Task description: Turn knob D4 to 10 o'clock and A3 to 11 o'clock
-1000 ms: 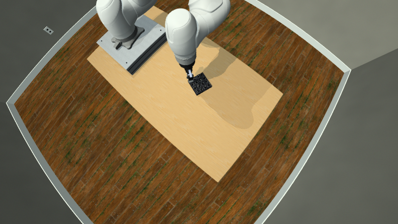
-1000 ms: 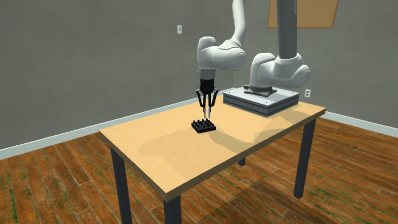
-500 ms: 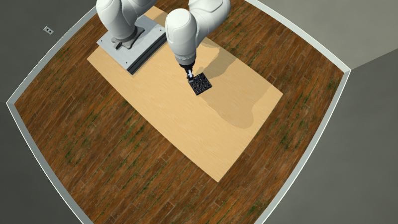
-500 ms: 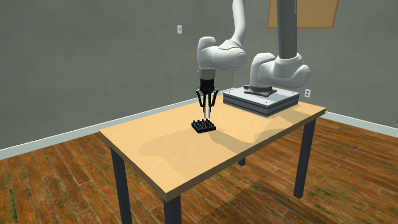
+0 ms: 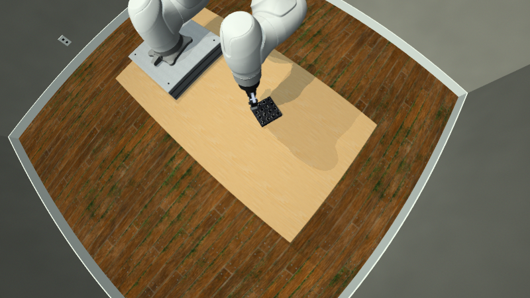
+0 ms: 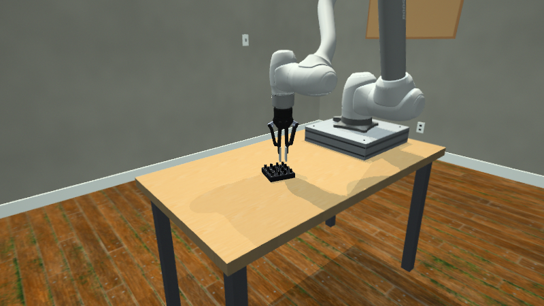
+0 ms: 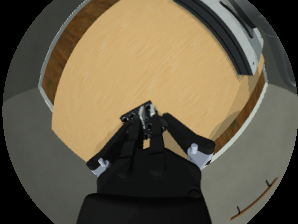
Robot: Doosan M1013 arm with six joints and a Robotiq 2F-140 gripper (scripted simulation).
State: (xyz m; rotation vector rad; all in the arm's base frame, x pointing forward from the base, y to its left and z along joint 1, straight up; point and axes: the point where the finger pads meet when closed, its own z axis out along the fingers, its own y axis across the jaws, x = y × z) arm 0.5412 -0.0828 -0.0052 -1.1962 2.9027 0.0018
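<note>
The knob box (image 5: 267,112) is a small black square block with a grid of knobs, standing on the wooden table; it also shows in the exterior view (image 6: 278,171). My gripper (image 6: 283,160) (image 5: 254,104) points straight down, with its fingertips just above the knobs at the box's edge nearest the robot base. The fingers stand a narrow gap apart with nothing between them. In the wrist view the fingers hide almost the whole box. The knob names and the white lines are too small to read.
The robot's grey base plate (image 6: 356,137) stands on the table's far right corner, and also shows in the top view (image 5: 177,61). The arm's elbow (image 5: 244,44) hangs over the table behind the box.
</note>
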